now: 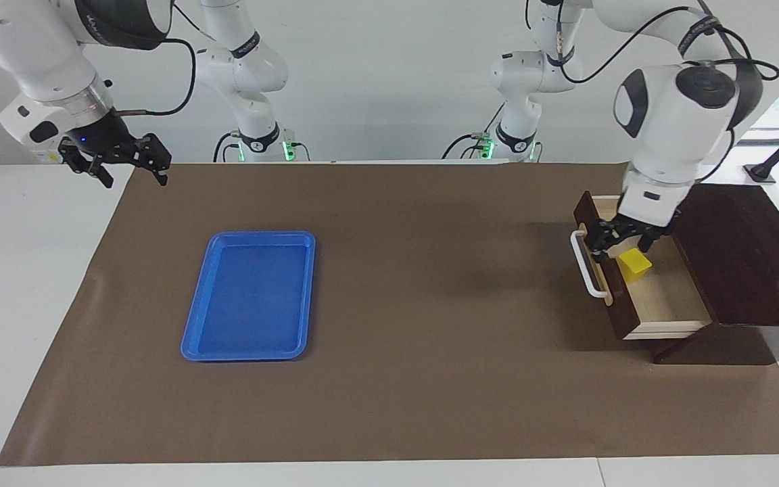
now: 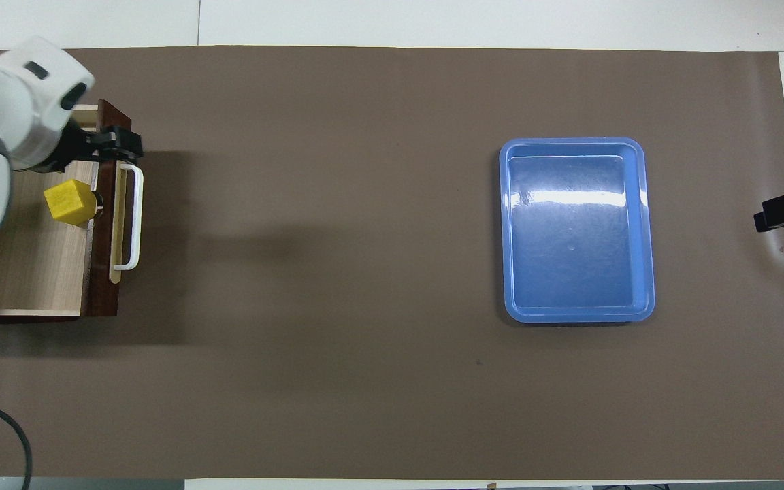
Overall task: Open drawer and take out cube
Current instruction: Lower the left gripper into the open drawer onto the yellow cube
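Clearly my left gripper (image 1: 623, 242), released and empty over the drawer (image 1: 660, 297), judged the cube (image 1: 633, 263) light, rigid, best pinched across 2 flat faces.

Dark brown drawer (image 1: 616, 287) pulled open, white bar handle, yellow cube (image 1: 633, 262) on its pale floor

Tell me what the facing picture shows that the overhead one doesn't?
Only the facing view shows much of both arms, their bases, and the waiting right gripper hanging open over the table's edge. Only the overhead view shows the blue tray's glossy floor from straight above. Both show the open drawer, the yellow cube inside it, and the open left gripper over the drawer.
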Robot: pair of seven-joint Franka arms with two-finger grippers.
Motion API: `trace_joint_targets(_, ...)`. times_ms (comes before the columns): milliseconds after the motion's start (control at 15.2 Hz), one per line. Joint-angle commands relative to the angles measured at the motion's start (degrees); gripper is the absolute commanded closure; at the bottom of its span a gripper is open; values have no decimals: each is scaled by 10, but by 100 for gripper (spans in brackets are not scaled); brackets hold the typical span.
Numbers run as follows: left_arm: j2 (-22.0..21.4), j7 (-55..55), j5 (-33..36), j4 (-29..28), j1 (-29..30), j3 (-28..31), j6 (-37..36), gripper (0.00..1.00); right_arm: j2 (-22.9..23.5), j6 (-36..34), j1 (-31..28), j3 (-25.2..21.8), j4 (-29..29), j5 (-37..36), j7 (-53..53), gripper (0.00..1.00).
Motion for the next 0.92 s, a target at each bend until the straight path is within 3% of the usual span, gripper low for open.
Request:
trace_joint_targets(0,-1,-6,-15,-37,35,-4,31,0,-1,7,-7,4,1,11,5,0)
trace_joint_targets(263,-33,-13,-15,-135,61,-4,115,0,-1,8,-4,4,0,12,6,0)
trace_joint_targets(527,-31,-108,-15,-158,53,-5,140,0,-2,8,-4,4,0,12,5,0)
trace_joint_targets(724,-30,-110,-15,-170,54,-4,150,0,-2,8,-4,4,0,12,6,0)
trace_joint_targets(790,-26,-110,-15,-170,52,-4,150,5,-2,8,-5,4,0,12,5,0)
trace_joint_targets(856,-25,-114,-15,-169,52,-4,150,36,-2,8,-5,4,0,12,6,0)
